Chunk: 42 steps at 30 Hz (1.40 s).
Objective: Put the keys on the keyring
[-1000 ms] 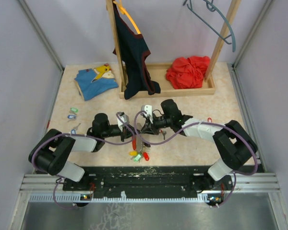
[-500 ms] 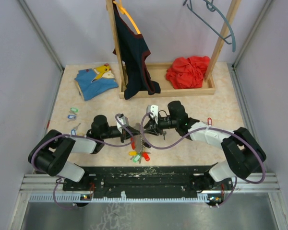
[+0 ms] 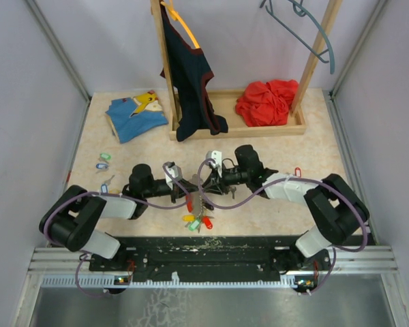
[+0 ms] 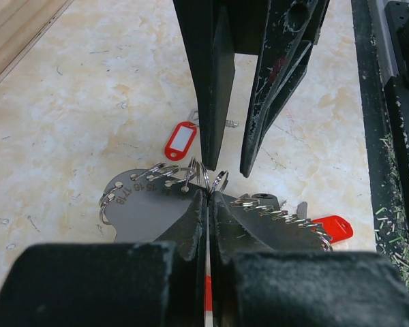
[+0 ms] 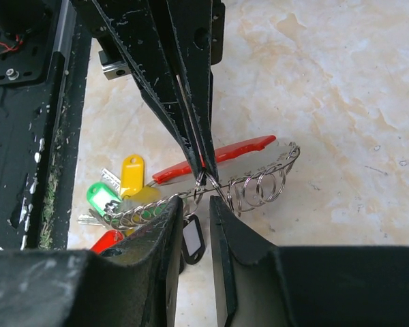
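The keyring [image 4: 146,204] is a grey numbered plate with a red handle [image 5: 218,160] and several split rings [image 5: 266,184], standing on edge. My left gripper [image 4: 208,194] is shut on its top edge and comes in from above in the right wrist view [image 5: 201,167]. My right gripper [image 5: 195,202] is open by a narrow gap astride the ring row, with a black tag [image 5: 191,240] hanging below the gap. Keys with yellow [image 5: 131,174], green [image 5: 102,197] and red [image 5: 105,240] tags hang at one end. A loose red-tagged key [image 4: 180,139] lies on the table.
Loose tagged keys [image 3: 103,161] lie at the left of the table and a red tag [image 3: 298,170] at the right. A wooden rack [image 3: 259,126] at the back holds a dark garment [image 3: 191,75] and red cloth [image 3: 266,102]. A blue shirt [image 3: 133,116] lies beside it.
My right gripper's jaws have parted. That arm shifted only slightly, staying at the keyring. The left gripper stays shut on the keyring in the same place.
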Available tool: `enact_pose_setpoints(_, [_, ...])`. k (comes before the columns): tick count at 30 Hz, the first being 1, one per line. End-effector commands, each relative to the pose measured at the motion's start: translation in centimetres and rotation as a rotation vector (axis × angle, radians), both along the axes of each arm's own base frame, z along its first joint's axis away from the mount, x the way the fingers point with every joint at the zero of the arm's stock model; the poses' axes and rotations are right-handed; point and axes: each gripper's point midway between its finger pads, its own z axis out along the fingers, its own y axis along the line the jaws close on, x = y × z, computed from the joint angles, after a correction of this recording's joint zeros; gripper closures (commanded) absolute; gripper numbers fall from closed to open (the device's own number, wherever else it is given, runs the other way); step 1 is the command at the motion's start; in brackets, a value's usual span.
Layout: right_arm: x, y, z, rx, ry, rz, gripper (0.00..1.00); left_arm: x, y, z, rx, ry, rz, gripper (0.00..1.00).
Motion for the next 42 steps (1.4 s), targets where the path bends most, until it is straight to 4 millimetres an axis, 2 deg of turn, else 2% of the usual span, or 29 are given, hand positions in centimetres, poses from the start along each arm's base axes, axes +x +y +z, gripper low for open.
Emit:
enact_pose_setpoints(1, [-0.3, 0.9, 1.0, 0.054, 0.002, 0.032, 0.78, -0.1, -0.2, 1.4, -0.034, -0.053, -0.01, 1.0])
enact_pose_setpoints(10, [0.0, 1.8, 0.8, 0.066, 0.024, 0.033, 0.8, -0.1, -0.3, 1.5, -0.039, -0.052, -0.01, 1.0])
enact_pose_setpoints(14, [0.2, 2.0, 0.8, 0.073, 0.022, 0.031, 0.92, -0.1, -0.2, 1.5, -0.041, -0.055, -0.009, 0.99])
enact_pose_setpoints(16, [0.3, 2.0, 1.0, 0.076, 0.013, 0.032, 1.0, -0.1, -0.2, 1.7, -0.044, -0.056, -0.003, 0.93])
enact_pose_setpoints(20, [0.6, 1.6, 1.6, 0.091, -0.018, 0.022, 1.0, 0.3, 0.3, 2.2, -0.051, -0.066, 0.047, 0.76])
enact_pose_setpoints(26, [1.4, 1.0, 2.8, 0.115, -0.056, 0.005, 1.0, 1.2, 1.9, 3.2, -0.095, -0.06, 0.158, 0.67])
enact_pose_setpoints(34, [1.4, 1.1, 3.4, 0.129, -0.092, 0.026, 1.0, 0.0, 1.5, 3.1, -0.092, -0.068, 0.074, 0.63])
enact_pose_setpoints(42, [1.2, 1.1, 4.1, 0.164, -0.133, 0.041, 1.0, -0.8, 0.5, 2.5, -0.088, -0.02, -0.029, 0.65])
